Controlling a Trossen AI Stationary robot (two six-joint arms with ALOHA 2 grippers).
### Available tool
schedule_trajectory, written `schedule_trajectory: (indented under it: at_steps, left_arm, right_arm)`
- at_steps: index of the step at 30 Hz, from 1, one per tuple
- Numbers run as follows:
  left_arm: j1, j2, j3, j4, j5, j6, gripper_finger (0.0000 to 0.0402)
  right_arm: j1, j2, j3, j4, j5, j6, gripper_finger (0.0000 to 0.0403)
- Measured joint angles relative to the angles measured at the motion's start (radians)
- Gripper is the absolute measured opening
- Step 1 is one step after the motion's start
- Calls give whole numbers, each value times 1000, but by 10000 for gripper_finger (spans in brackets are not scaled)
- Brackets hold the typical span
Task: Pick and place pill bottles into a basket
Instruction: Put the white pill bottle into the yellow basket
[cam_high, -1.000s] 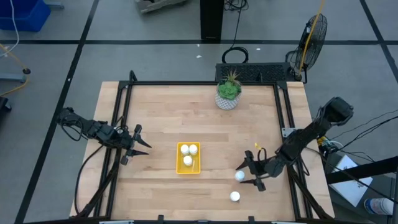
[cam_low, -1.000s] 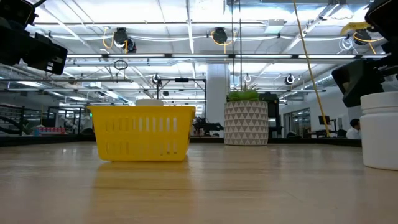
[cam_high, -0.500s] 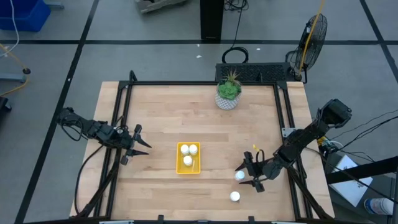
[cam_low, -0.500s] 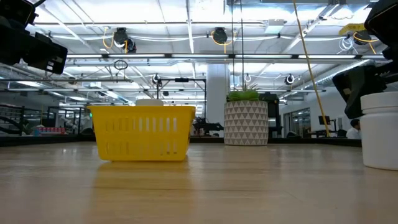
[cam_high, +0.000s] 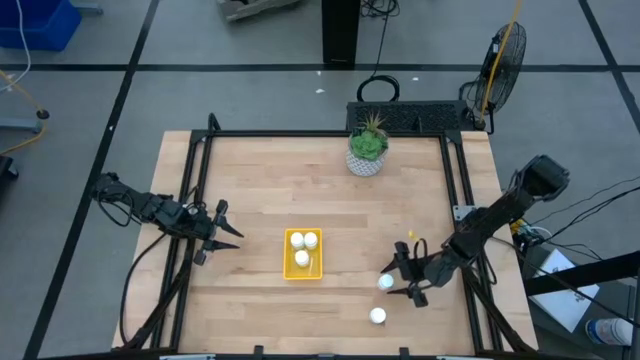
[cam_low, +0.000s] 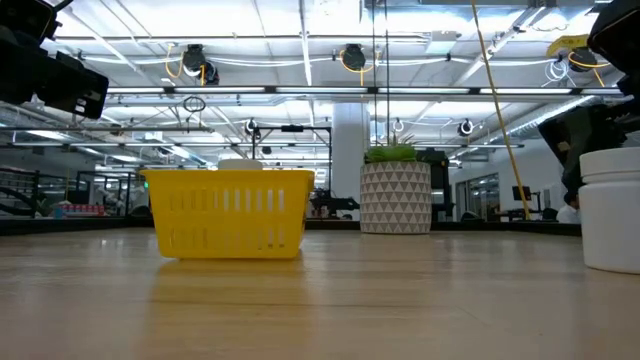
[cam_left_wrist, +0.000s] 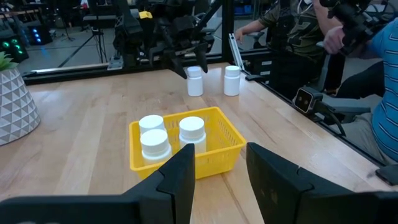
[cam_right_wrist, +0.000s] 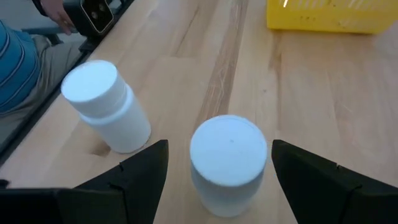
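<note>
Wooden table in black frame, grey floor around; seated people visible beyond table edge in left wrist view. Plant pot near far edge. Yellow basket mid-table, three pill bottles upright inside. Left gripper waits left of basket, fingers partly open, holding nothing. Right gripper at near right, fingers spread wide on either side of upright bottle, not closed on it. Fifth bottle stands just beside, nearer table's front edge.
</note>
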Motion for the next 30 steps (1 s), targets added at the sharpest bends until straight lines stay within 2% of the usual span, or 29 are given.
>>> schedule_trajectory:
  at_steps: [8,23,30]
  left_arm:
    - [0,0,0,0,0,1,150]
    - [0,0,0,0,0,1,150]
    - [0,0,0,0,0,1,150]
  right_arm:
    - [0,-22,1,-3,7,0,267]
    - [0,-21,1,-6,-19,-2,148]
    - [-37,-21,5,75,-19,-64,148]
